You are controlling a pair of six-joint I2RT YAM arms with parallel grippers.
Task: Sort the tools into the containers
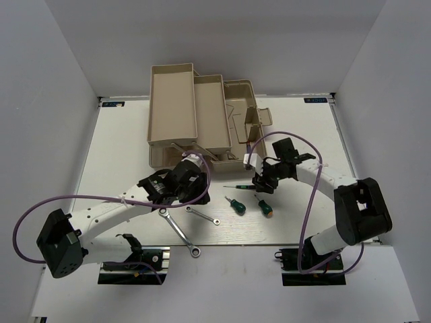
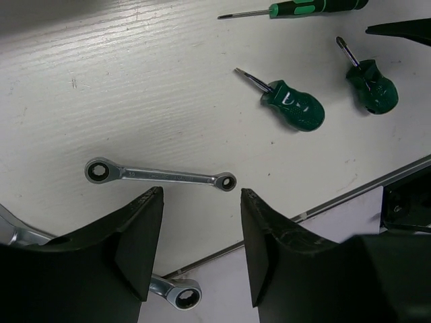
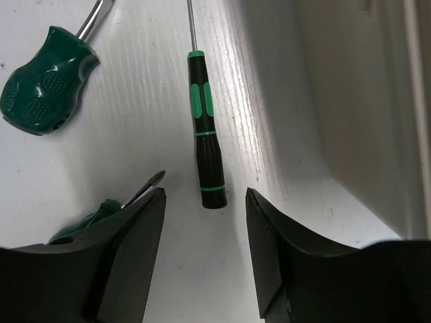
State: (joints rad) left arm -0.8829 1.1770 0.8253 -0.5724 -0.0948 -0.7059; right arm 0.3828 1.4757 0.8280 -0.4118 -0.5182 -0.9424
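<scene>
Right gripper (image 3: 205, 200) wide, empty, above thin screwdriver (image 3: 206, 145): drop straight, pinch across handle mid-length. Left gripper (image 2: 202, 202) wide, empty, over short wrench (image 2: 161, 176).

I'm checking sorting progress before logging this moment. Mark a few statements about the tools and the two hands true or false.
1. The short wrench and long wrench lie on the table, outside the trays. True.
2. The right hand grips the thin screwdriver. False: the hand is open and the screwdriver lies free on the table.
3. The left hand is open and empty. True.
4. One stubby green screwdriver sits in a tray. False: both stubby green screwdrivers lie on the table.
</scene>
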